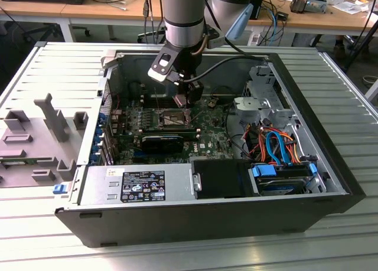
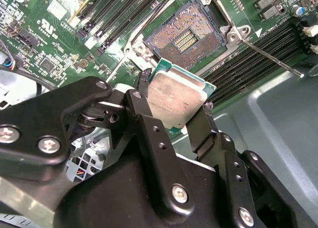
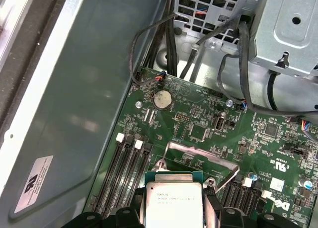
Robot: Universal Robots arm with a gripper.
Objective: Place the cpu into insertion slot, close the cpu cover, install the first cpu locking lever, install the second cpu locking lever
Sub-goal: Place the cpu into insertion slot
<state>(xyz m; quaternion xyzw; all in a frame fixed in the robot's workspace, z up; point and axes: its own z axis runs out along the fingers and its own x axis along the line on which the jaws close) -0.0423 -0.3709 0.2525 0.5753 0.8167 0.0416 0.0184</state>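
The gripper (image 1: 188, 107) hangs close to the insertion slot (image 1: 168, 118).

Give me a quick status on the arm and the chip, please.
Gripper shut on chip. Chip near open socket, not seated. No obstruction seen.

Bright, even room light. In the exterior view the ribbed counter (image 1: 53, 70) gleams pale while the case (image 1: 331, 182) interior lies shaded. The cpu (image 2: 171, 101) lid shines dully in both wrist views.

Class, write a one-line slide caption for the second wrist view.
The hand grips the cpu by two edges, not yet in the open insertion slot.
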